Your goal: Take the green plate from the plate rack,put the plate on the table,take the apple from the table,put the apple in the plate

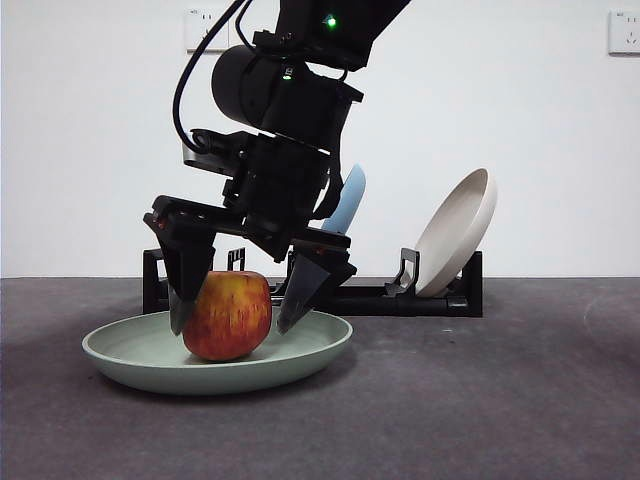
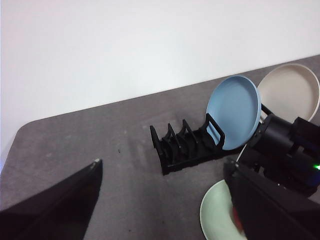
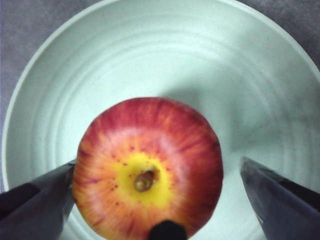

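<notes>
Behind your work area the rack runs along the back of the table, with a blue plate standing in it, partly hidden by the arm, and a beige plate leaning at its far end. The slots nearest the left wrist camera hold nothing. Nothing lies between the rack and the green plate, which sits flat on the table in front of it.

The apple rests in that plate, a little off centre. Your right gripper straddles it: one jaw lies against the apple's side, the other stands clear with a visible gap, so the jaws are spread wide and grip nothing. The right wrist view looks straight down on the apple's stem end between them.

The right arm comes down steeply from above, its wrist tilted. Your left gripper hangs high and off to the side, jaws spread apart and empty, looking toward the rack.
</notes>
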`<state>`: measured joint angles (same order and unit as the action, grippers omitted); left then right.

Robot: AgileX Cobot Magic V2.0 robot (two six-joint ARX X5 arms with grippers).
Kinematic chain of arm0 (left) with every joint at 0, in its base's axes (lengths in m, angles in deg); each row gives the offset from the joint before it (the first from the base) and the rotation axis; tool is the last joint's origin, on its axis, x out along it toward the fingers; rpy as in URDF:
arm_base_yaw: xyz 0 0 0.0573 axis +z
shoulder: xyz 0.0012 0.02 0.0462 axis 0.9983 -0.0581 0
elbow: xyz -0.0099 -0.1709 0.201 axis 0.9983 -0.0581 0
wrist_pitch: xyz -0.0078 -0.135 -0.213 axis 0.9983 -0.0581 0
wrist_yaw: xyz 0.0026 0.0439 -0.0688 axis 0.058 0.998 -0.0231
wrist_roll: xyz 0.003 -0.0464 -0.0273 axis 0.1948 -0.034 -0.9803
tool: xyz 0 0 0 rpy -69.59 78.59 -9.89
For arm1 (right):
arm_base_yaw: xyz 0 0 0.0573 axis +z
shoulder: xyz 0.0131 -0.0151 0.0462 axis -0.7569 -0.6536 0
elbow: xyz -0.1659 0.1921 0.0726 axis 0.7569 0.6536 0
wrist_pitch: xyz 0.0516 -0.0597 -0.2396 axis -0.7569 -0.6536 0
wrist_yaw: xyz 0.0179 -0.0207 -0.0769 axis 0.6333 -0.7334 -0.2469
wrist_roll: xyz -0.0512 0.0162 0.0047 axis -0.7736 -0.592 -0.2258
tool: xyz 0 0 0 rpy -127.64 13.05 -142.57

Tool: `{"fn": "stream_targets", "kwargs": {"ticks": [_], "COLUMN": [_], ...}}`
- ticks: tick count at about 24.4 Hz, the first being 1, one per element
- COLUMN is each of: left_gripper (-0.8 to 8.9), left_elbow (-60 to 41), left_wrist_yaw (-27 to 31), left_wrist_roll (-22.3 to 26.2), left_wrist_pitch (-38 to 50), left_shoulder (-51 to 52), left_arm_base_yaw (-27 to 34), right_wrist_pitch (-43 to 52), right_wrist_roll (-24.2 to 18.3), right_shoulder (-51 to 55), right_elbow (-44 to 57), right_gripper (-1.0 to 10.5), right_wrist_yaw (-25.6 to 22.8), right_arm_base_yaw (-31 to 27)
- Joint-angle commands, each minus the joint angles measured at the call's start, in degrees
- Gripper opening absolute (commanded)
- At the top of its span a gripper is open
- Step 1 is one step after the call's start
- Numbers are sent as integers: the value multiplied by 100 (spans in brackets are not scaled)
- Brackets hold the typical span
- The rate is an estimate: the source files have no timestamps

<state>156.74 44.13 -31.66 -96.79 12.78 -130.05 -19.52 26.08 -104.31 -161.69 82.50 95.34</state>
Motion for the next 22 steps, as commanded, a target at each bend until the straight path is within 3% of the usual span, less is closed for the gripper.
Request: {"fn": "stream_targets", "kwargs": {"ticks": [1, 10, 12, 14, 16, 17, 22], "left_gripper": [408, 404, 394, 254, 29, -25, -8], "left_elbow": [-33, -33, -33, -33, -33, -33, -33], "left_wrist_yaw": [4, -186, -466, -804, -1027, -1093, -1480], "left_wrist_roll": [-39, 13, 26, 98, 302, 369, 616], "left_wrist_pitch": [17, 48, 74, 136, 245, 310, 623], "left_shoulder": [-90, -605, -726, -892, -1058, -1128, -1471], "left_arm_base_yaw": [13, 13, 13, 13, 13, 13, 13], "right_wrist_pitch": [7, -575, -772, -994, -1169, -1215, -1342], "right_wrist_roll": [-20, -173, -264, -372, -470, -520, -695], "right_shoulder": [-37, 1058, 1397, 1810, 2223, 2396, 3250], "right_elbow": [-46, -79, -79, -79, -79, -79, -79], "right_gripper": [599, 583, 480, 288, 79, 7, -12], "right_wrist_yaw": [2, -42, -39, -39, -42, -37, -42], "right_arm_base_yaw": [2, -151, -210, -291, -372, -396, -555]}}
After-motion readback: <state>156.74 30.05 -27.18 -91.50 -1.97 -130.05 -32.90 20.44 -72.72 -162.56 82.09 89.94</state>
